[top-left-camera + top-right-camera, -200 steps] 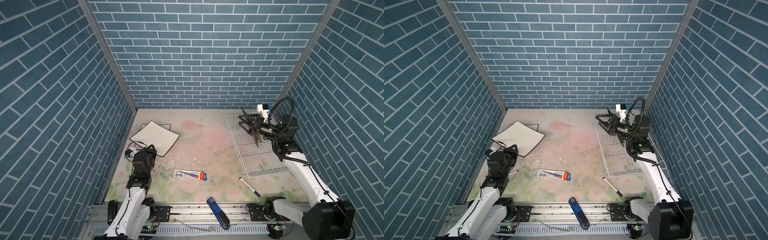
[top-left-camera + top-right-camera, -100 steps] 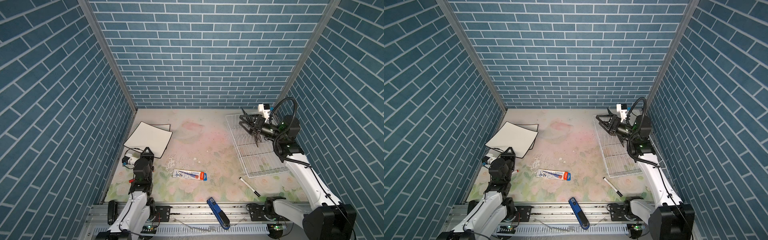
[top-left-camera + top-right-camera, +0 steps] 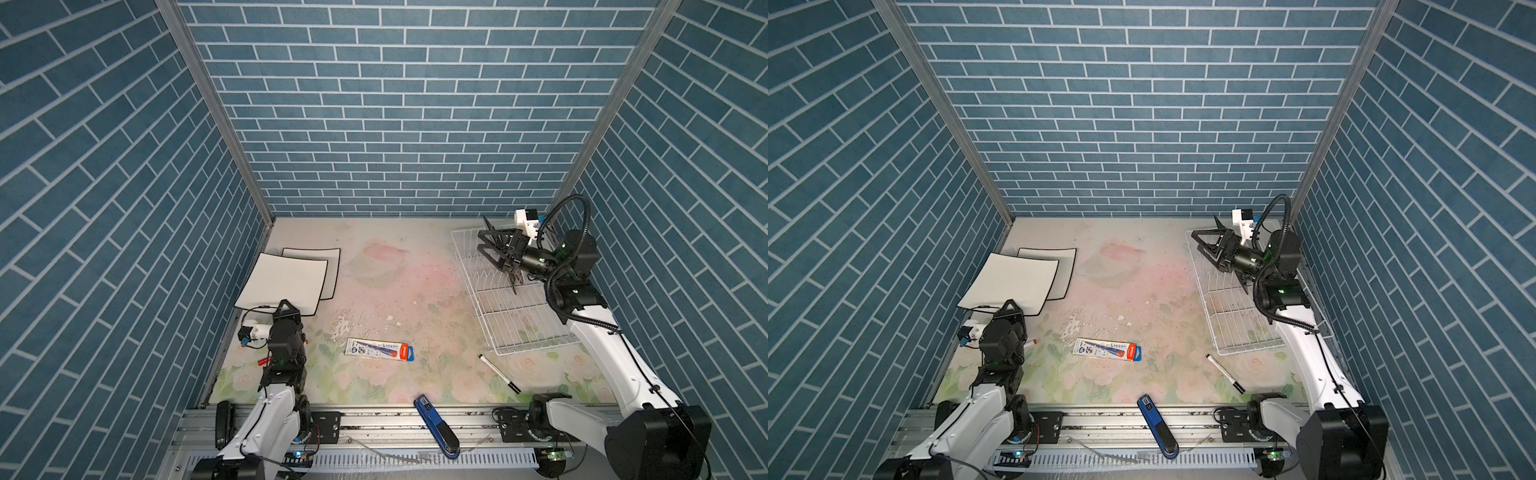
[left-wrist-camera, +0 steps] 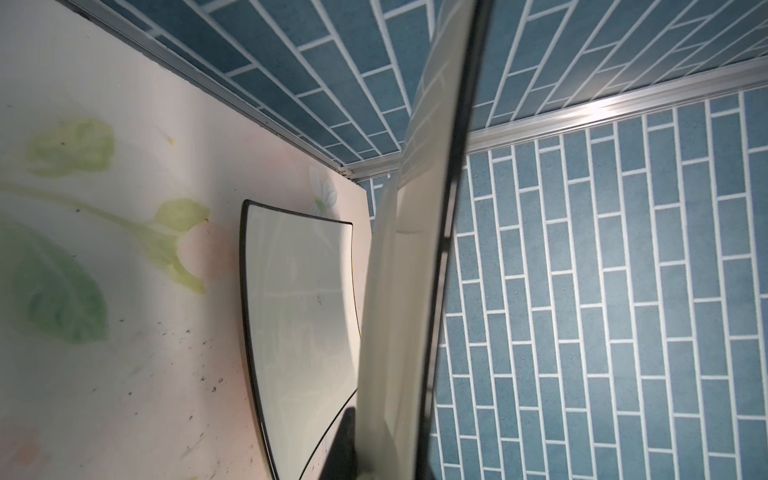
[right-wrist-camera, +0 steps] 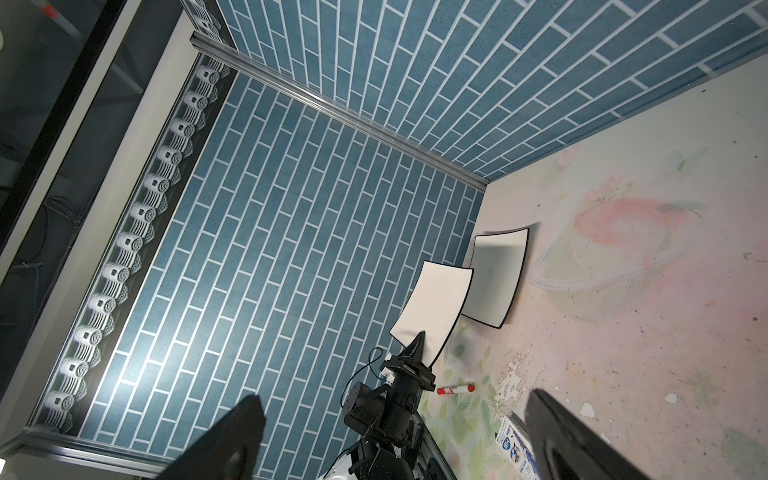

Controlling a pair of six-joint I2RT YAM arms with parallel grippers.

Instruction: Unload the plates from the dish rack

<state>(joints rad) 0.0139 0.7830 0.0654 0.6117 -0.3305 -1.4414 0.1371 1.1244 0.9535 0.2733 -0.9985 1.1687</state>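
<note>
Aloft in left tool (image 3: 286, 306): square plate (image 3: 286, 279)

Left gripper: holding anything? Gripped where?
Left gripper is shut on a square white plate, pinching the middle of its near edge. Right gripper is open and empty, over the dish rack.

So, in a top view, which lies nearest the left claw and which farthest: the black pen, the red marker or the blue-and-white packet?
1. Red marker: nearest, close to the left claw, on the left side.
2. Blue-and-white packet: next, around the middle.
3. Black pen: farthest, over on the right side.
</note>
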